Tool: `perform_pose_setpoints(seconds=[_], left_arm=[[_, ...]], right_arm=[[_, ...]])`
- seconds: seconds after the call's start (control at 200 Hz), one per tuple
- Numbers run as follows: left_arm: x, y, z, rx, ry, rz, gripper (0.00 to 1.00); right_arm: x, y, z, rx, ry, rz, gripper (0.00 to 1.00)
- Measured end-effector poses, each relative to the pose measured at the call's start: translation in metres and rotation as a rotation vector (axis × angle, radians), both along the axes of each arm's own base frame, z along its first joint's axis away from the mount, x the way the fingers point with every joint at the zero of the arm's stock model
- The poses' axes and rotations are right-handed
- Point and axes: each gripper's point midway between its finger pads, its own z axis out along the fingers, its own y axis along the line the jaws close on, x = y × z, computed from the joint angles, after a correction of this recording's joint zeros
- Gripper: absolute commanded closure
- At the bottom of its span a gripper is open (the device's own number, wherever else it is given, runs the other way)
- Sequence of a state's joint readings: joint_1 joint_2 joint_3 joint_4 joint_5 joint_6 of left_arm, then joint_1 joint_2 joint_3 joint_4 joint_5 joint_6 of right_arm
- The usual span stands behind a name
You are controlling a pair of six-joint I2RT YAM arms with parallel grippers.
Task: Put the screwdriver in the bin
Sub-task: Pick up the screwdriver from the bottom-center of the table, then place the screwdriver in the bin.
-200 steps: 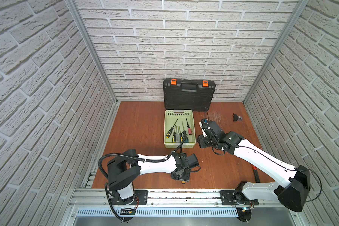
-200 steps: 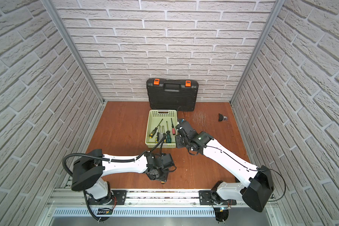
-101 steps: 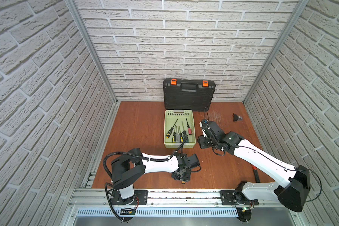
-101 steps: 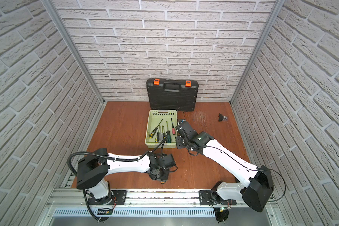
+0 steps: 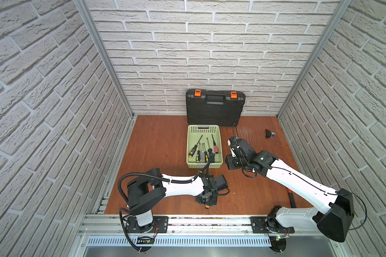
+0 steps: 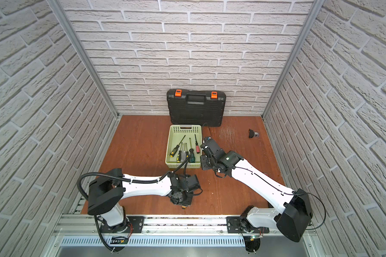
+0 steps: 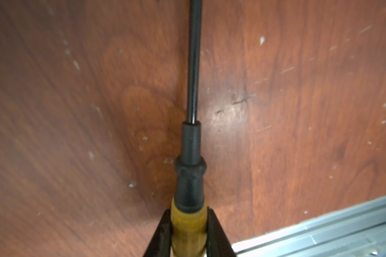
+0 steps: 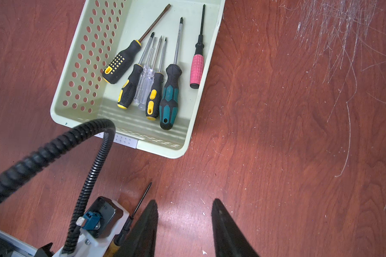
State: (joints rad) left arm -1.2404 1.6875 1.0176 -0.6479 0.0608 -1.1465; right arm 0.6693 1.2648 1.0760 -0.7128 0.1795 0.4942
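A: Which step of the task is this?

B: The pick-up, I'd judge. The left end effector sits low at the front of the tabletop, near the metal rail. Its two black fingers press on either side of the screwdriver, gripping the yellow handle.

A: Is the tool off the wood yet?

B: I cannot tell. Its black shaft runs along the boards and points roughly towards the bin.

A: Where is the bin?

B: It's further back, at mid-tabletop, apart from the screwdriver. It's pale green, and seven other screwdrivers lie in it side by side.

A: And the right arm?

B: The right end effector hovers over bare wood just beside the bin. Its fingers are spread with nothing between them.

A: What does the next move call for?

B: Probably a lift, then a carry back towards the bin. It needs to go high enough that the long shaft clears the near wall. The left arm's ribbed cable arches over that wall, so it may crowd the path. The release looks best over the bin's bare floor.
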Motion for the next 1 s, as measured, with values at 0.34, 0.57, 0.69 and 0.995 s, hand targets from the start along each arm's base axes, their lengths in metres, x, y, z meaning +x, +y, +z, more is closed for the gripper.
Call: perform_pose_setpoints(seconds=[0.34, 0.57, 0.69, 0.995], left_arm=[[0.026, 0.026, 0.113, -0.217, -0.088, 0.06, 0.92], [0.112, 0.051, 0.167, -0.308, -0.203, 0.186, 0.91], [0.161, 0.055, 0.172, -0.301, -0.264, 0.207, 0.91], [0.237, 0.047, 0.119, -0.203, -0.224, 0.135, 0.92]], right_arm=[[0.002, 0.002, 0.016, 0.035, -0.033, -0.009, 0.58], [0.005, 0.01, 0.026, 0.079, -0.044, 0.002, 0.59], [0.007, 0.015, 0.029, 0.093, -0.048, 0.011, 0.58], [0.02, 0.025, 0.037, 0.079, -0.061, 0.043, 0.58]])
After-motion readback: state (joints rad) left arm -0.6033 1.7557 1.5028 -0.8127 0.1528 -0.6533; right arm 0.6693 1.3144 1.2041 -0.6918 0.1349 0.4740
